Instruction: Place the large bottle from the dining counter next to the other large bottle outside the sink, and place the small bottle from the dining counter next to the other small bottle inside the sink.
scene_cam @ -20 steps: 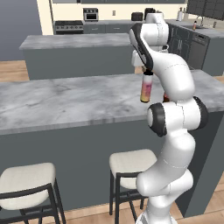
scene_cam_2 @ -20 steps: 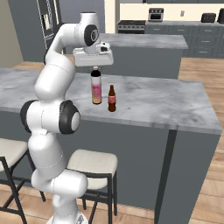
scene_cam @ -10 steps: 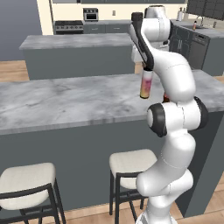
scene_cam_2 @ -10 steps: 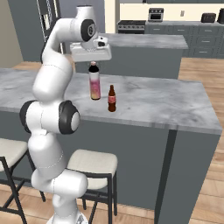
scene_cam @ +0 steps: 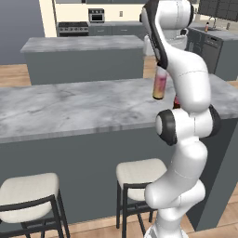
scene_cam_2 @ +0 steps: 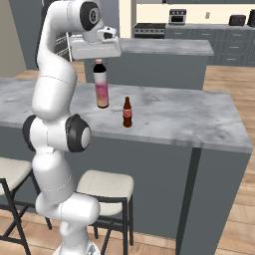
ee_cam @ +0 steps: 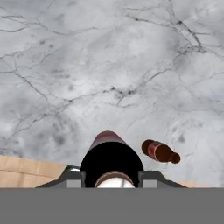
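Two bottles in play over the dining counter (scene_cam_2: 189,117). Gripper (scene_cam_2: 100,61) is pinching the large bottle (scene_cam_2: 101,84) at its light pink cap, fingers pressed in on either side of the neck; hand view is showing one finger (ee_cam: 72,176) flanking the cap, the other opposite it. Bottle is hanging upright and, in the right base view, appears to be off the marble. Left base view is showing the same pink-to-orange body (scene_cam: 159,83) beside the forearm. Small bottle (scene_cam_2: 127,112) is standing upright on the counter, near the large one and apart from it, toward the counter's near edge; hand view is catching it (ee_cam: 160,152) beside the large bottle's body (ee_cam: 106,139). Stools (scene_cam_2: 102,185) are sitting under the counter overhang.
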